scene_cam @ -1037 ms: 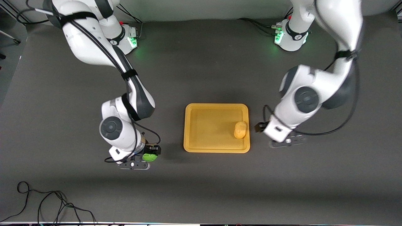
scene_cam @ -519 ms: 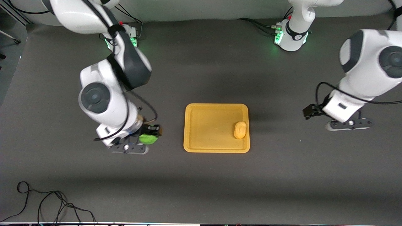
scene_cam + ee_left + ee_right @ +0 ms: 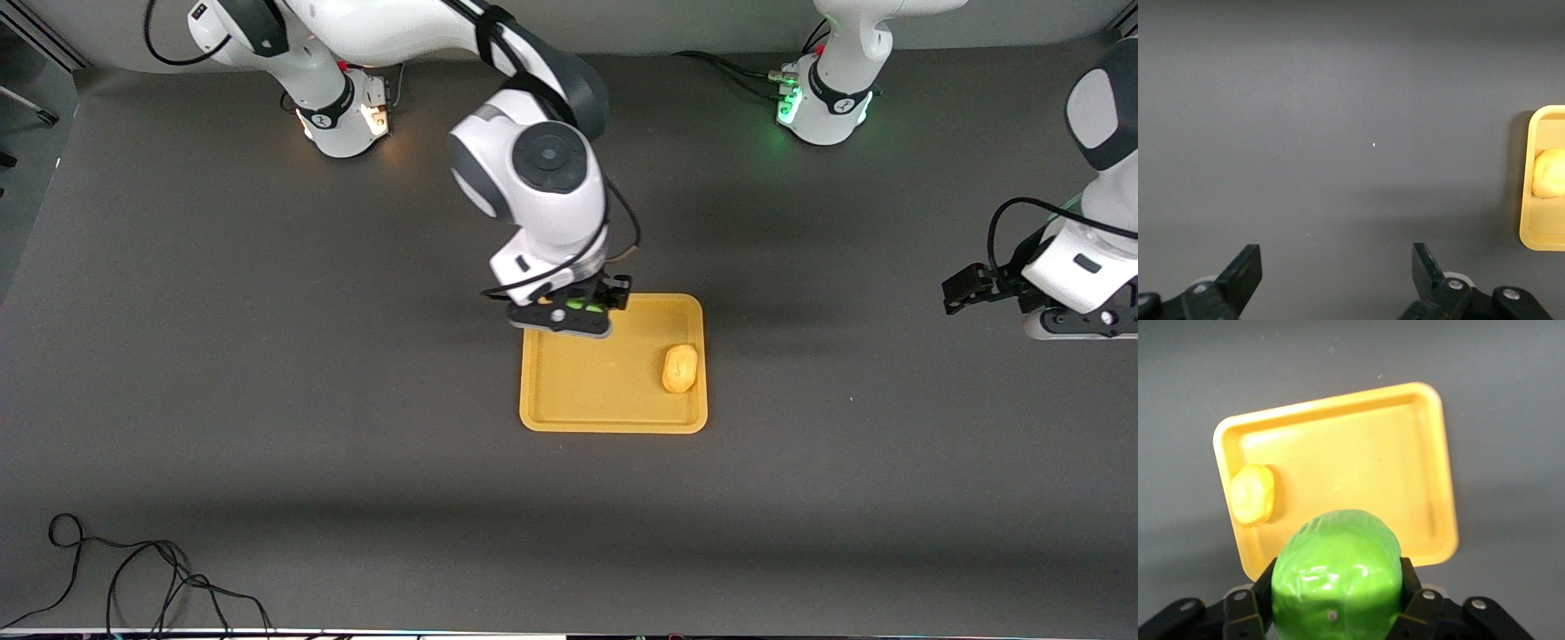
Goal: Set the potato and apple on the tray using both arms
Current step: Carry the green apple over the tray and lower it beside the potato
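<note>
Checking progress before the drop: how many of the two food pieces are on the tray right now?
1. The potato lies on the tray, at the left arm's end. The apple is in the right gripper, above the tray.

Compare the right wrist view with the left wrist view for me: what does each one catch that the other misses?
Only the right wrist view shows the apple, clamped in the right gripper above the tray, and the tray's whole outline. Only the left wrist view shows the left gripper, open and empty over bare table. Both show the potato lying in the tray by its rim at the left arm's end.
</note>
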Robot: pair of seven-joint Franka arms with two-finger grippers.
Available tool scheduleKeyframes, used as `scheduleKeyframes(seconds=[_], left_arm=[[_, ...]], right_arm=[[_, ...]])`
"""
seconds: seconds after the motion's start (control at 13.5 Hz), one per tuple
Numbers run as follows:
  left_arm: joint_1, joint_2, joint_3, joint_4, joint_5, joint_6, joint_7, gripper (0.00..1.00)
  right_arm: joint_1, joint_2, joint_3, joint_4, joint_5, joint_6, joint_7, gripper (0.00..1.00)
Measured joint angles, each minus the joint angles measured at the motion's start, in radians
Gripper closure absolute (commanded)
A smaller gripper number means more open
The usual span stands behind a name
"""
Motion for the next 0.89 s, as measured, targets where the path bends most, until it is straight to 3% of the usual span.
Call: scheduleKeyframes(seconds=[0.37, 0.67, 0.74, 0.81, 0.89], left_arm=[[0.001, -0.003, -0.002, 0.004, 0.000, 0.014, 0.004, 0.00], [0.001, -0.002, -0.002, 0.003, -0.001, 0.011, 0.045, 0.00], [0.001, -0.002, -0.002, 0.002, -0.001, 0.011, 0.050, 0.00], [0.001, -0.002, -0.002, 0.002, -0.001, 0.011, 0.053, 0.00], [0.001, -0.002, -0.002, 0.001, -0.001, 0.011, 0.055, 0.00]], right_arm=[[0.004, 0.212, -0.007, 0.003, -0.017, 0.205, 0.001, 0.68], [0.004, 0.288, -0.009, 0.009, -0.047, 0.266, 0.001, 0.66], [0.004, 0.293, -0.009, 0.012, -0.047, 0.276, 0.001, 0.63], [0.004, 0.296, -0.009, 0.014, -0.047, 0.280, 0.001, 0.45], [0.004, 0.295, -0.009, 0.016, -0.047, 0.280, 0.001, 0.40]])
